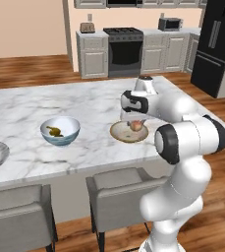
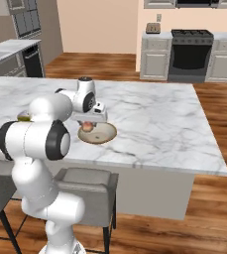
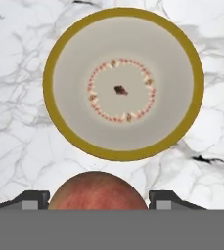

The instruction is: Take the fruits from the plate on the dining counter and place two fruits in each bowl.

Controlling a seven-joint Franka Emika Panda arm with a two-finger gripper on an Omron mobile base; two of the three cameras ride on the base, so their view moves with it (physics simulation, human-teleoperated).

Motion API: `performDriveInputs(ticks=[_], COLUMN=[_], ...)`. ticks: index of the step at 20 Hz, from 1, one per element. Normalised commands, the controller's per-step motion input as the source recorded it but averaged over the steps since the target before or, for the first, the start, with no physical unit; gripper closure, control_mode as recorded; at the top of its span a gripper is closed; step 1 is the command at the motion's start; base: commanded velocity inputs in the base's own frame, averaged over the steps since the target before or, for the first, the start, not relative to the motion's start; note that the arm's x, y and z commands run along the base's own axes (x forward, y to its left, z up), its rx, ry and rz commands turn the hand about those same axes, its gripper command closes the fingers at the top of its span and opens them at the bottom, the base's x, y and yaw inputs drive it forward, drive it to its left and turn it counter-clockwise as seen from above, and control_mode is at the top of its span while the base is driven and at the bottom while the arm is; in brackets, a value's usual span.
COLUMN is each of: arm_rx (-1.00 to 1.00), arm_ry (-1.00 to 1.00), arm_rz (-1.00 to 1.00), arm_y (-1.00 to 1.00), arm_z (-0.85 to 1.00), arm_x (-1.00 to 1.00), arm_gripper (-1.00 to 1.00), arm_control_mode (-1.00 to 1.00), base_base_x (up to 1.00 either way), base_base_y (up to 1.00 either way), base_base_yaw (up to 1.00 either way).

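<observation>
Hand view: end effector grasps the peach above the tan bowl.

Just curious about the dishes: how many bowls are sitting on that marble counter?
2: a white and light-blue bowl left of the arm, with something yellowish inside, and a shallow tan bowl under the robot's hand. Others may be hidden.

I find no writing, label, brand, number or sign that I can read in any of my views.
</observation>
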Motion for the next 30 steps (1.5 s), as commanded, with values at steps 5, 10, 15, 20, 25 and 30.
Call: performDriveInputs(ticks=[5,10,15,20,25,30], arm_rx=[0.01,0.0,0.0,0.0,0.0,0.0], arm_ry=[0.0,0.0,0.0,0.0,0.0,0.0], arm_rz=[0.02,0.0,0.0,0.0,0.0,0.0], arm_y=[-0.11,0.0,0.0,0.0,0.0,0.0], arm_z=[-0.23,-0.66,-0.36,-0.31,-0.16,0.01], arm_x=[0.72,0.29,0.21,0.19,0.18,0.1], arm_gripper=[1.0,1.0,1.0,1.0,-1.0,-1.0], arm_control_mode=[-1.0,-1.0,-1.0,-1.0,-1.0,-1.0], base_base_x=[0.0,0.0,0.0,0.0,0.0,0.0], base_base_y=[0.0,0.0,0.0,0.0,0.0,0.0], base_base_yaw=[0.0,0.0,0.0,0.0,0.0,0.0])
